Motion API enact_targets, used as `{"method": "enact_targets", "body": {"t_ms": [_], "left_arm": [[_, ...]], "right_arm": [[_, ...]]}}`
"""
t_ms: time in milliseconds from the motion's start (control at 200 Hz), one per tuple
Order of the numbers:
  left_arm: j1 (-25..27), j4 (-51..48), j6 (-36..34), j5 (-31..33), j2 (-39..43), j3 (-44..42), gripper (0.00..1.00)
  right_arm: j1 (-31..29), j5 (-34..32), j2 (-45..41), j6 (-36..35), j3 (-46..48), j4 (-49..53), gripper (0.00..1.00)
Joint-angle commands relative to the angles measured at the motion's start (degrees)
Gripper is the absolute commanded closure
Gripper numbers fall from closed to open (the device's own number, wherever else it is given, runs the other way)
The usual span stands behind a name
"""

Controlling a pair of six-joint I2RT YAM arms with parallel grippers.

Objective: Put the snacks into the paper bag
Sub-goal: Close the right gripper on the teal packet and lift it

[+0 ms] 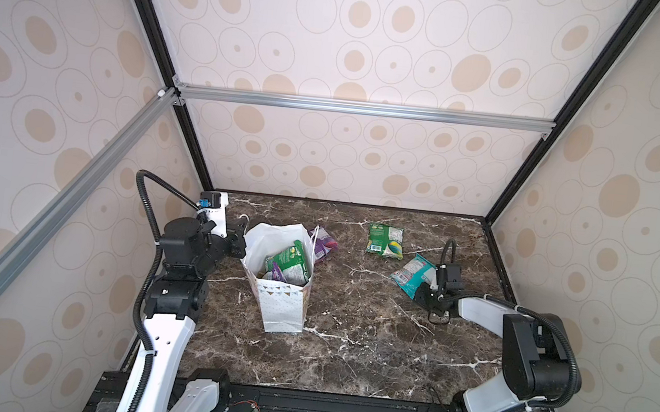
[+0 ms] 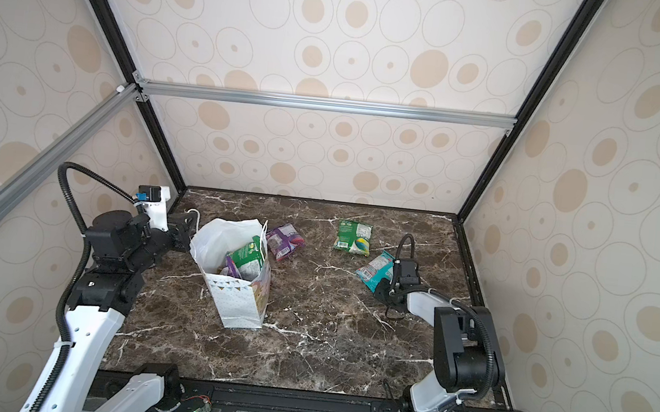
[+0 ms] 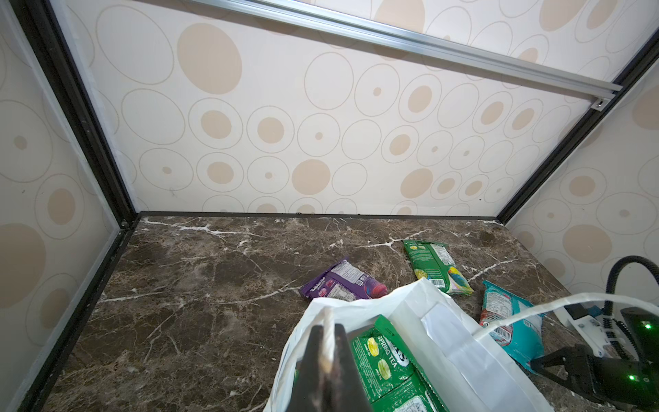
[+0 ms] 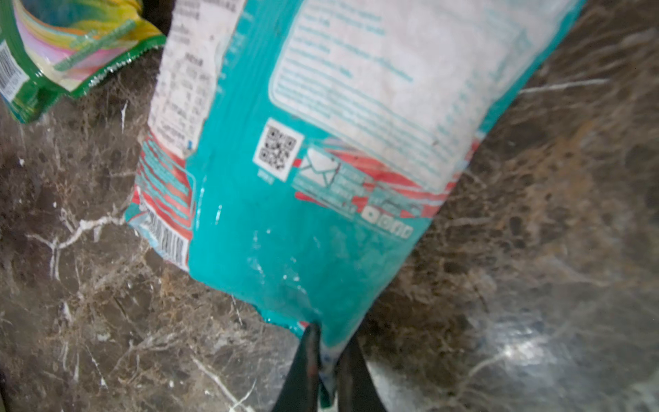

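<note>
Teal packet (image 4: 321, 178) in low right hand (image 4: 330, 342)

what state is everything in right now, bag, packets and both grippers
paper bag: upright, mouth open, packets inside
green packet in the bag: standing on end
purple packet: flat on the table, just past the bag
loose green packet: flat on the table, untouched
teal packet: on the table, one end pinched
left gripper: shut on the paper bag's top edge
right gripper: shut on the teal packet

Robot lab enclosure (aluminium frame (image 1: 363, 108))
</note>
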State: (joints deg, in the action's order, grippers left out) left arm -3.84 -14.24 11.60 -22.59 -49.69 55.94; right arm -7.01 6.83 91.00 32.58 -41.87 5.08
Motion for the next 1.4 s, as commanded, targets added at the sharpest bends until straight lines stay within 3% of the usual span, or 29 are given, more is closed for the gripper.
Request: {"method": "enact_targets", "body": {"t_ms": [0, 835, 1395], "left_arm": [[-0.4, -0.3, -0.7, -0.4, 0.6, 0.6, 1.0], [-0.5, -0.1, -0.5, -0.7, 1.3, 0.6, 1.0], [-0.5, 0.0, -0.6, -1.0, 1.7, 0.5, 1.0]], "right_arm": [[0.3, -1.9, -0.1, -0.2, 0.7, 2.9, 0.99], [-1.5, -1.6, -15.2, -3.4, -2.7, 13.3, 1.0], [-6.9, -8.3, -19.5, -8.1, -11.4, 23.2, 1.0]]}}
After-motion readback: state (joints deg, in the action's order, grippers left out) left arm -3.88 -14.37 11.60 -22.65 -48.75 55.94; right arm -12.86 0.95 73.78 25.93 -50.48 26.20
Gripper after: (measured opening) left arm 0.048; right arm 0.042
